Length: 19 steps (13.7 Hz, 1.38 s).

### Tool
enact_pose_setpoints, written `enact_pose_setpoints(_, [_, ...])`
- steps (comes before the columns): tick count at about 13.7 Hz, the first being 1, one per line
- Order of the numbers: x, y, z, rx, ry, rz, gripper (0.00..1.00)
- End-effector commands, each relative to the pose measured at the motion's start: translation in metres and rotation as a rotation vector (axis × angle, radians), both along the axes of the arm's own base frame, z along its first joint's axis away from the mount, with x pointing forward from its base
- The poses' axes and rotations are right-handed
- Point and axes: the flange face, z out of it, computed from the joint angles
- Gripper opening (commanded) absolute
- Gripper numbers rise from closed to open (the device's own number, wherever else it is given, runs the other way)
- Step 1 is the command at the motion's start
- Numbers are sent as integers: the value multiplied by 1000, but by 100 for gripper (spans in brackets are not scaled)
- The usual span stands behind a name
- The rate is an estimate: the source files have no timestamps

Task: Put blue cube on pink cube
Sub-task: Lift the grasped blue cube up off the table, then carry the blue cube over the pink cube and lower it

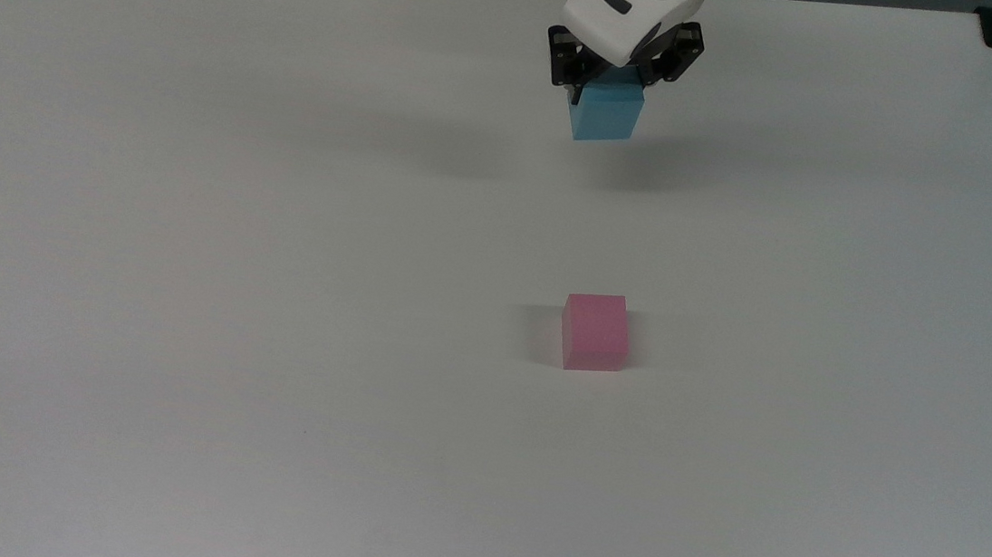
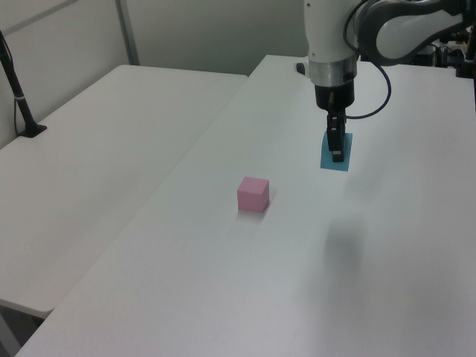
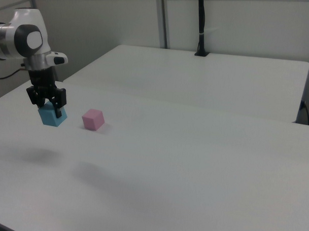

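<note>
White and matte, the broad bench (image 1: 276,294) takes up the scene, and a second white table (image 2: 97,134) is set alongside it, with grey partition walls (image 3: 239,22) seen behind in the left view and the right view. A black post (image 3: 201,26) is clamped at the far edge of that second table in the right view.

The white Franka arm (image 2: 331,37) is seen reaching down over the bench. Its black two-finger gripper (image 1: 610,85) is held above the surface, and the jaws are closed against opposite sides of the small light-blue matte cube (image 1: 605,114), which is gripped at its upper part and hangs below the fingers, clear of the bench; a soft shadow is cast on the surface beneath it.

The small plain pink matte cube (image 1: 595,332) is seen resting flat on the bench, well apart from the blue cube, lower in the top view and nearly in line with it. Nothing is touching it.
</note>
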Motion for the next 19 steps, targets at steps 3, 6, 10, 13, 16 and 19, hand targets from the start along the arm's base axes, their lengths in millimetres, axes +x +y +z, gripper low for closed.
enact_pose_setpoints(3, [5,2,10,28,-5,17,25])
enact_pose_setpoints(6, [33,5,23,57,-48,-5,25])
enact_pose_setpoints(10, [106,5,2,65,-95,-25,25])
enact_pose_setpoints(13, [145,-2,-18,74,-120,-78,25])
enact_pose_setpoints(16, [163,10,-40,74,-125,-80,25])
enact_pose_setpoints(19, [165,18,-42,61,-144,-76,25])
